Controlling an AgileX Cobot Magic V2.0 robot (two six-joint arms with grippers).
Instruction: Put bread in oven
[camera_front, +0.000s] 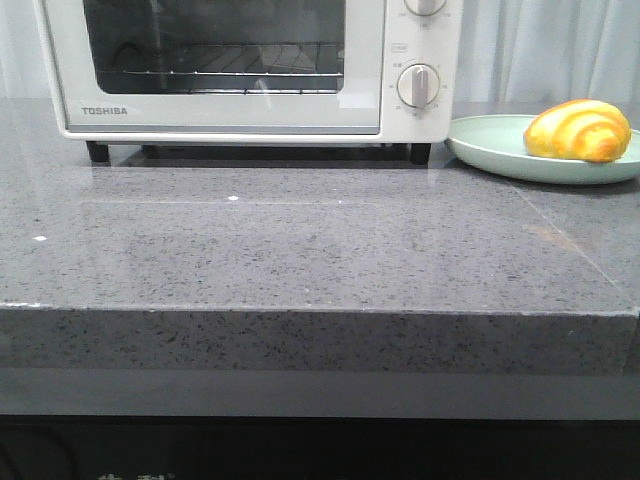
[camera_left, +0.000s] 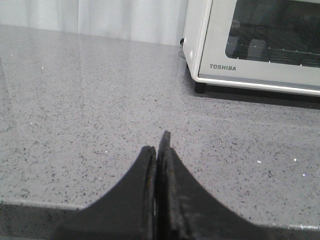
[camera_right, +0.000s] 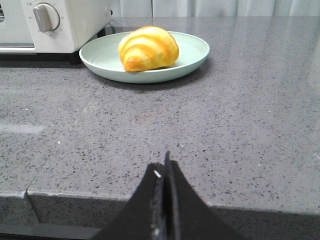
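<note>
The bread lies on a pale green plate at the right of the grey stone surface, the plate just beside the oven near its dial side, which puts it closest to the robot's right arm. The oven stands at the back of the surface with its glass door closed, the wire rack visible through the window, so by my reading nothing of the task is done yet: the door must be opened before the bread can go in. Both arms sit low at the near edge of the surface, well apart from everything. The left tool is clenched with nothing between its fingers, pointed toward the open stretch in front of the oven's left corner; the right tool is likewise pressed closed and empty, aimed roughly at the plate (a sensible split, one arm for the door and one for the bread, though that is only a guess). The front view shows neither arm at all, only the layout of oven, plate and bread; the wrist views supply the tools' state, and the right wrist view also shows the bread's full striped top and how it rests near the middle of the plate.
</note>
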